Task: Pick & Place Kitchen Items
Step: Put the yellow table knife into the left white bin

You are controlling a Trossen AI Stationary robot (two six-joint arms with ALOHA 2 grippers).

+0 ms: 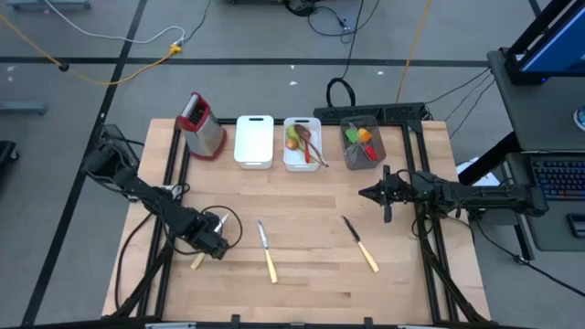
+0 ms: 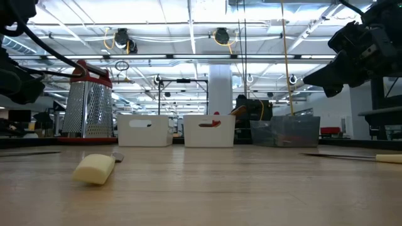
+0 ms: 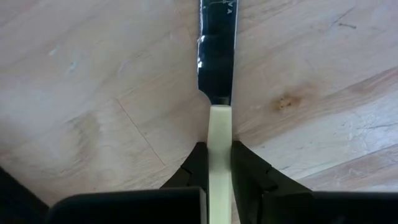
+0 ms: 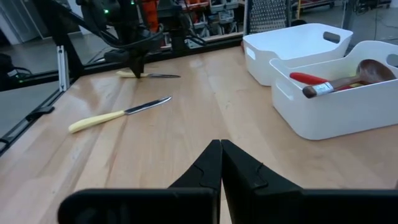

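Note:
A cream-handled knife (image 1: 208, 242) lies at the table's left, its dark blade (image 3: 217, 50) pointing toward the far edge. My left gripper (image 1: 212, 239) stands over it, shut on its handle. Two more cream-handled knives lie flat on the table, one at the middle (image 1: 267, 252) and one at the right (image 1: 361, 244). My right gripper (image 1: 386, 206) is shut and empty above the table's right part, in front of the grey bin (image 1: 362, 144). Its closed fingertips show in the right wrist view (image 4: 221, 144). My left gripper pinches the knife's cream handle (image 3: 219, 127) between its two fingers (image 3: 198, 163), a little behind where the blade starts. The fingers come from above, pointing down, one on each long side of the handle. The knife lies flat on the table, and its handle end (image 1: 196, 262) sticks out toward the near edge.
At the far edge stand a red-topped metal grater (image 1: 203, 125), a white tray (image 1: 254, 142), a second white tray (image 1: 302, 157) holding red, green and wooden utensils, and the grey bin with orange, red and green utensils. The middle knife's handle (image 2: 94, 168) lies near the front edge.

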